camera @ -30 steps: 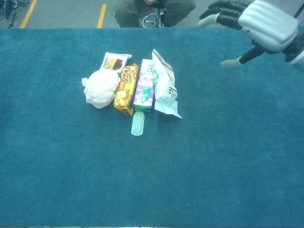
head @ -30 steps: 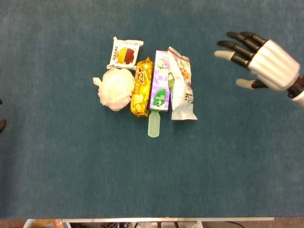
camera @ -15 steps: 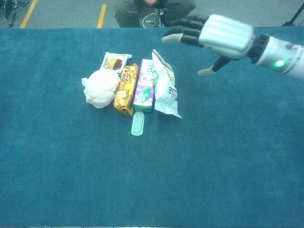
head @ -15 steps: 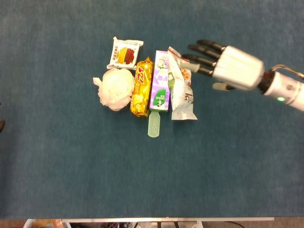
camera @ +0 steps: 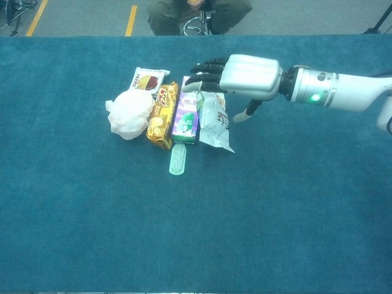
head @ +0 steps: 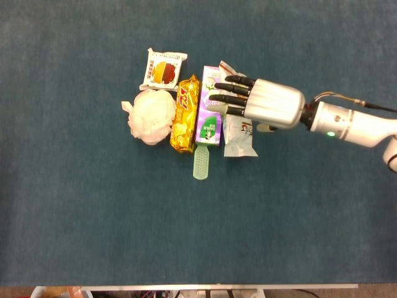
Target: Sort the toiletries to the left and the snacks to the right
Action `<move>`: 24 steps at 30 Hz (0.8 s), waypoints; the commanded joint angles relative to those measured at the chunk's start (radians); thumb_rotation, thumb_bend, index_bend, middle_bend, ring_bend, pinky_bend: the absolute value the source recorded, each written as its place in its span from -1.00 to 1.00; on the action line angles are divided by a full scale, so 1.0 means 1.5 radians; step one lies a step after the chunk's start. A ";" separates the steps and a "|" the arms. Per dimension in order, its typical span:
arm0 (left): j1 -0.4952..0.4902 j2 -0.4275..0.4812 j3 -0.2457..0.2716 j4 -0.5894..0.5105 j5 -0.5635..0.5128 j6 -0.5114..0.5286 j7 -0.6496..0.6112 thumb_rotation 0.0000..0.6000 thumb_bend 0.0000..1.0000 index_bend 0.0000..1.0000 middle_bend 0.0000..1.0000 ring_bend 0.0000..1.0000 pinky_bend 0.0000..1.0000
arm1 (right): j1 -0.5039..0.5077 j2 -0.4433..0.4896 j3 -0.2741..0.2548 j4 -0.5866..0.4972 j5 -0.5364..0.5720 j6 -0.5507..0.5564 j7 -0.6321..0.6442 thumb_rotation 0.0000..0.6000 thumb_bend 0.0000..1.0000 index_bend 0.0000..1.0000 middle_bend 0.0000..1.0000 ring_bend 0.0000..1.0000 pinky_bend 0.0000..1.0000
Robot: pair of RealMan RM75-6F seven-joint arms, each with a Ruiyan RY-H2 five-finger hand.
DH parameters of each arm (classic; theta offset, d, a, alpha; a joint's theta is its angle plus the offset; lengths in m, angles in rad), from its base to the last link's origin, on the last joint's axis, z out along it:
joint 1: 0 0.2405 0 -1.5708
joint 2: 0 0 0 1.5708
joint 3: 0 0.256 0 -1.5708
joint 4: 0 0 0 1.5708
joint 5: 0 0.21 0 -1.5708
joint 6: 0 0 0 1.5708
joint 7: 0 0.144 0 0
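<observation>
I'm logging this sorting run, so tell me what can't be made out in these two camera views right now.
- White snack bag: the right hand covers its top half in both views.
- Contact: neither view shows whether the hand touches the bag or the purple box.
- Green comb: its upper end is hidden behind the box.
- Package print: too small to read.
- Left hand: out of both views.

Right hand (head: 260, 102): ribbed silver-white shell over the back, glossy black fingers (head: 231, 98) with pale grey-beige tips, thumb (camera: 244, 114) black with the same pale tip. Wrist (head: 310, 115) is a dark collar into a white cylindrical forearm (head: 360, 126) with a small lit green LED (head: 330, 133). Thin dark cable (head: 347, 100) runs along the forearm's top edge.
</observation>
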 commanded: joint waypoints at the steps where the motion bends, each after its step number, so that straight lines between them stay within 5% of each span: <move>1: 0.004 -0.001 0.002 0.005 0.000 0.002 -0.006 1.00 -0.58 -0.15 0.00 -0.23 0.00 | 0.003 -0.011 -0.009 0.010 0.006 -0.015 0.007 1.00 -1.00 -0.92 -0.76 -0.96 -0.72; 15: 0.016 -0.009 0.004 0.027 -0.002 0.005 -0.032 1.00 -0.58 -0.15 0.00 -0.23 0.00 | 0.007 -0.054 -0.034 0.034 0.030 -0.089 -0.003 1.00 -1.00 -0.92 -0.74 -0.95 -0.72; 24: 0.022 -0.015 0.005 0.040 -0.004 0.004 -0.045 1.00 -0.58 -0.15 0.00 -0.23 0.00 | 0.003 -0.076 -0.035 0.046 0.051 -0.118 -0.016 1.00 -1.00 -0.63 -0.46 -0.74 -0.51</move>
